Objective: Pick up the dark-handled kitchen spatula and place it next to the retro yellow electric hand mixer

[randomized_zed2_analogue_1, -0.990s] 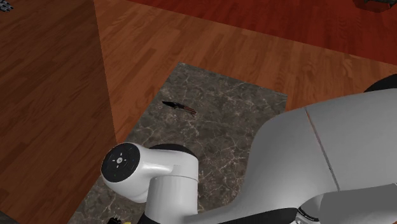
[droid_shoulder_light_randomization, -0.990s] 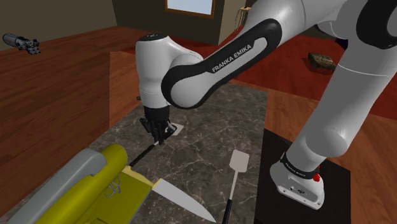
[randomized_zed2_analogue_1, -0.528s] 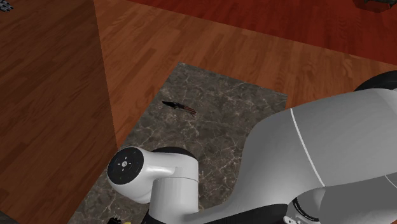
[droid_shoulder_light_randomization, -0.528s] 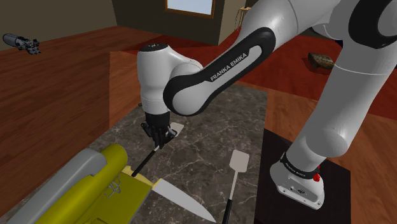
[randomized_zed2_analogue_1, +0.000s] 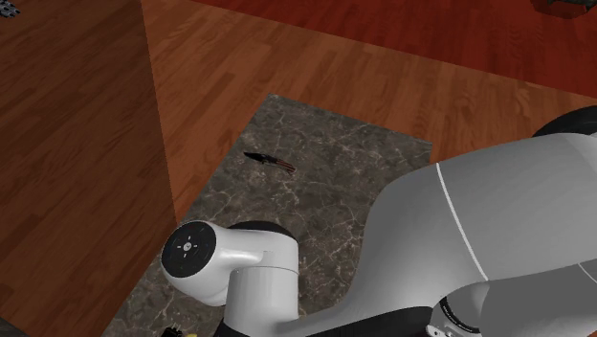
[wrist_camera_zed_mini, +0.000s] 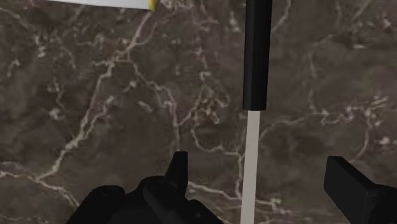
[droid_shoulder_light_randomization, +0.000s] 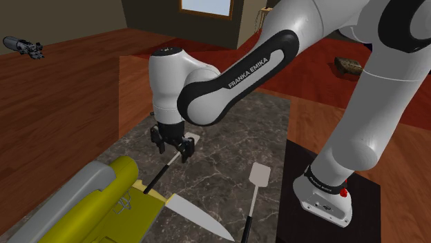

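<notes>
Jaws spread open, I straddle the spatula (wrist_camera_zed_mini: 257, 57) lying free on the desk (droid_shoulder_light_randomization: 228, 159), its handle beside the yellow mixer (droid_shoulder_light_randomization: 121, 176). It looks placed, so I'd best rise straight up without brushing it.

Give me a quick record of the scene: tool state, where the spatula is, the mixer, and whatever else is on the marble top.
mixer: yellow and grey, at the shoulder view's lower left
spatula: lying on the marble top, dark handle end toward the mixer
tool: open, fingers either side of the spatula's pale shank, not touching it
others: second spatula, small dark knife
</notes>
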{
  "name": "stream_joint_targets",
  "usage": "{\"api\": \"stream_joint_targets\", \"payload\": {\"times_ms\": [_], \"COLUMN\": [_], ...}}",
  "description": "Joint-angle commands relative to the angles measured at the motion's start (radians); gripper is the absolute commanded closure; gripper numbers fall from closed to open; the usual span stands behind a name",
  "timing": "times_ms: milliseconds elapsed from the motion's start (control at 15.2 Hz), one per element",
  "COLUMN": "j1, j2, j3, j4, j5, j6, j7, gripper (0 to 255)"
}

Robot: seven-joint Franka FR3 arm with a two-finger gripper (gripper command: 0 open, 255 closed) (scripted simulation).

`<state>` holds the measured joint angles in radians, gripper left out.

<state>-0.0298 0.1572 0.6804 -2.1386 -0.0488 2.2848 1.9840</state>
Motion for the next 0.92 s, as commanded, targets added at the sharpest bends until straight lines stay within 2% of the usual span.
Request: {"api": "stream_joint_targets", "payload": {"times_ms": [0,66,330,858], "j1": [0.000,0.000,-0.021,-0.020], "j2": [0.000,0.000,-0.083,-0.083], "j3": [0.000,0.000,0.010,0.009], "j4": [0.000,0.000,0.053,0.053], "j5": [0.000,0.000,0.067,0.067], "j6": [0.000,0.000,-0.118,-0.118], "j7": [0.000,0.000,-0.047,-0.047], "gripper": [0,0,0,0]}}
